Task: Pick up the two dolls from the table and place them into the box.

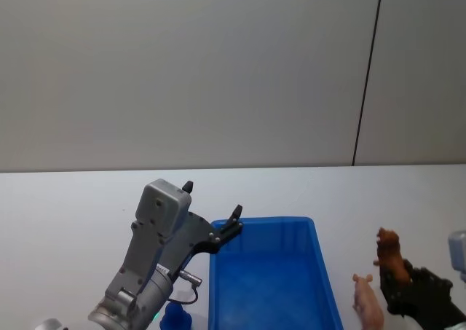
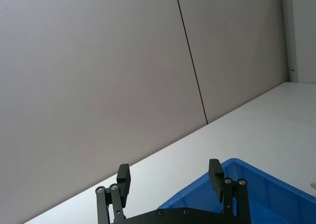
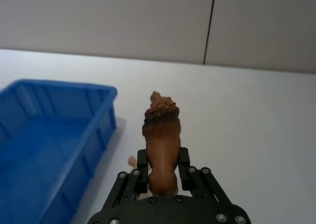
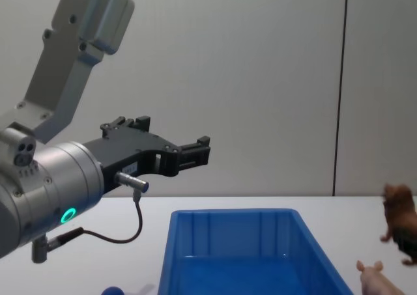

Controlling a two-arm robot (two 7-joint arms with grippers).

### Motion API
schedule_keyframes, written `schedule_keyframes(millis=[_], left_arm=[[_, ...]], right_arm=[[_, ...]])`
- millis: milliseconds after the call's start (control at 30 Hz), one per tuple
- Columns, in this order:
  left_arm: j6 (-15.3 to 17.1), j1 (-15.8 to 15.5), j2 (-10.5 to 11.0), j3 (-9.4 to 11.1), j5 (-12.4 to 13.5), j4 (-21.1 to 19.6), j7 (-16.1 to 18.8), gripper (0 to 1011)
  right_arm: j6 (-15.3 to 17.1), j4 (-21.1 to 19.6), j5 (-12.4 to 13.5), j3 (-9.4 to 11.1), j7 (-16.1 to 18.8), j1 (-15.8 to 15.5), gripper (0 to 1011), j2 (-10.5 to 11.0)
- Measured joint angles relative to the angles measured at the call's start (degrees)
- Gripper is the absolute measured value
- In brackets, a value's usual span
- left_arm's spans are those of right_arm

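My right gripper (image 3: pixel 161 165) is shut on the shaggy brown doll (image 3: pixel 160 127), holding it upright above the white table (image 1: pixel 65 199), to the right of the blue box (image 3: pixel 59 84). In the head view the brown doll (image 1: pixel 389 252) stands in the right gripper (image 1: pixel 397 273), with the pale pink doll (image 1: pixel 369 306) lying on the table just left of it, between gripper and box (image 1: pixel 277 219). The chest view shows the brown doll (image 4: pixel 399 213) above the pink doll (image 4: pixel 376 279). My left gripper (image 2: pixel 169 170) hangs open and empty above the box's far left corner.
A grey wall with a dark vertical seam (image 1: pixel 368 75) rises behind the table. A small blue object (image 1: pixel 175 317) sits by the left arm near the box's left side. The box's floor (image 4: pixel 254 269) holds nothing.
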Motion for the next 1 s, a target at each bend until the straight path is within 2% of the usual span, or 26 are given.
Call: schedule_keyframes(millis=[167,467,700,867,1000], left_arm=[[0.0,0.0,0.0,0.0,0.0,0.0,0.0,1001],[0.0,0.0,0.0,0.0,0.0,0.0,0.0,1001],[0.0,0.0,0.0,0.0,0.0,0.0,0.0,1001],[0.0,0.0,0.0,0.0,0.0,0.0,0.0,1001],[0.0,0.0,0.0,0.0,0.0,0.0,0.0,1001]], right_arm=[[-0.9,-1.6,-0.6,-0.2,1.8,0.5,344,-0.1],[-1.6,-2.5,-1.5,-1.1,7.3,2.7,343,-1.2],[-1.5,-0.9,-2.0,-2.2,12.2,5.0,343,-2.8],[-1.2,1.7,-2.7,-3.4,16.2,7.2,347,-4.4],[-1.0,3.7,-3.2,-4.1,18.9,8.8,448,-5.4]])
